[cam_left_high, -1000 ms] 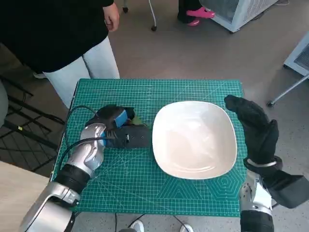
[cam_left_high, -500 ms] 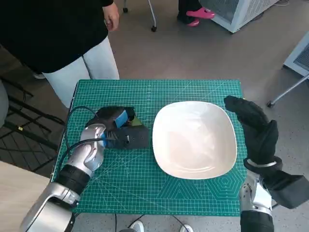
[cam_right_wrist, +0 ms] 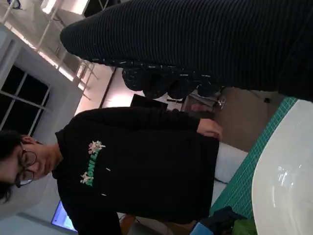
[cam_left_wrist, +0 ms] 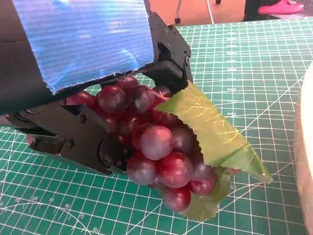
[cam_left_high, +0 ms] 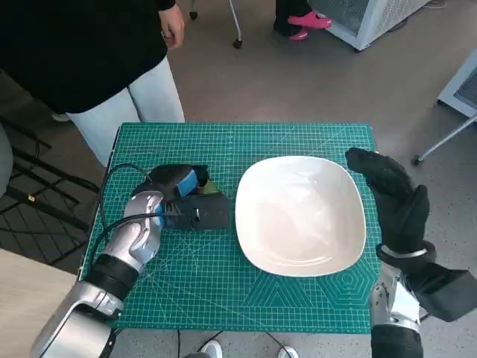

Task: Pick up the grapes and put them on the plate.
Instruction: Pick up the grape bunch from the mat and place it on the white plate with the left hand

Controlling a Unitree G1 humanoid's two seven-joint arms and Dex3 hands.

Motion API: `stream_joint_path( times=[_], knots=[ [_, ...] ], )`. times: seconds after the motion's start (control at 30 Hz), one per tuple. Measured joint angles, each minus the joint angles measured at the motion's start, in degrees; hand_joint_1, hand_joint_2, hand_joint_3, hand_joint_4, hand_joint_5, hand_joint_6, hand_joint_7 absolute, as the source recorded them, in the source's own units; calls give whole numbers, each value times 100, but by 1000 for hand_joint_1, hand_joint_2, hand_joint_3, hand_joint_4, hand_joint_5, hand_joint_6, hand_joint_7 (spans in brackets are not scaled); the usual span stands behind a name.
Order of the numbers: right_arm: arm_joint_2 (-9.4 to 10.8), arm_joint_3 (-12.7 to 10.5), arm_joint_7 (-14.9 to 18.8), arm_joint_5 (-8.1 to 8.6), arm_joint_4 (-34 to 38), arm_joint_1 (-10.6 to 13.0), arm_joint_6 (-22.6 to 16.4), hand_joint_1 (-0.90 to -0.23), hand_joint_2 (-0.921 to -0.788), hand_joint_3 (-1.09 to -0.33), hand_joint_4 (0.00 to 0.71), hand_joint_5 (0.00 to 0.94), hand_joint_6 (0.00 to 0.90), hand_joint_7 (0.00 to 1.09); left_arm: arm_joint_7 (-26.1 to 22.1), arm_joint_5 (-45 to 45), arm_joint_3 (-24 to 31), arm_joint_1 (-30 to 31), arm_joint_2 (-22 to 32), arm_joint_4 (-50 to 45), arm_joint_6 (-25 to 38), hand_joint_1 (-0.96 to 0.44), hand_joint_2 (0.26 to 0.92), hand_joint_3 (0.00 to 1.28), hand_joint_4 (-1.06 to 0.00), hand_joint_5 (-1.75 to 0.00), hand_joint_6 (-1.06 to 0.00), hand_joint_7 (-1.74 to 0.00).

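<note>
1. Plainly, in the head view, the left robot hand (cam_left_high: pixel 182 195) sits at about nine o'clock on the green cutting mat (cam_left_high: pixel 298 138) covering the tabletop, just beside the rim of the white plate (cam_left_high: pixel 300 215). It covers the grapes; only a sliver of green leaf (cam_left_high: pixel 211 186) peeps out. The right robot hand (cam_left_high: pixel 393 195) hovers at three o'clock off the plate's edge, fingers together, holding nothing. A person in a black top (cam_left_high: pixel 82 45) stands at eleven o'clock. Count: one plate, one bunch, two robot hands.

2. In the left wrist view, the left robot hand (cam_left_wrist: pixel 93 88) is clasped around the bunch of dark red grapes (cam_left_wrist: pixel 156 147), black fingers (cam_left_wrist: pixel 78 139) under one flank and the blue-taped back above. Whether the bunch is clear of the mat, I cannot tell. One bunch, two leaves visible, the larger leaf (cam_left_wrist: pixel 210 129) draped over it. I judge it light, lumpy and smooth-skinned, so it could roll or slip; best held around the thick upper mass, not by the leaves, which would likely bend away.

3. In the right wrist view, the glove of the right robot hand (cam_right_wrist: pixel 195 44) lies along the top, gripping nothing. One curve of the plate (cam_right_wrist: pixel 286 181) shows, with the person (cam_right_wrist: pixel 142 161) beyond.
</note>
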Motion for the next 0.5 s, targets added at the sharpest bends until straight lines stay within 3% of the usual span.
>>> stream_joint_path(
  times=[0.5],
  knots=[
    [-2, -21, 4, 0, -3, -7, 6, -544, -921, -620, 340, 0, 283, 0, -408, -20, 103, 369, 205, -964, 349, 0, 920, 42, -734, -1176, -642, -1087]
  ],
)
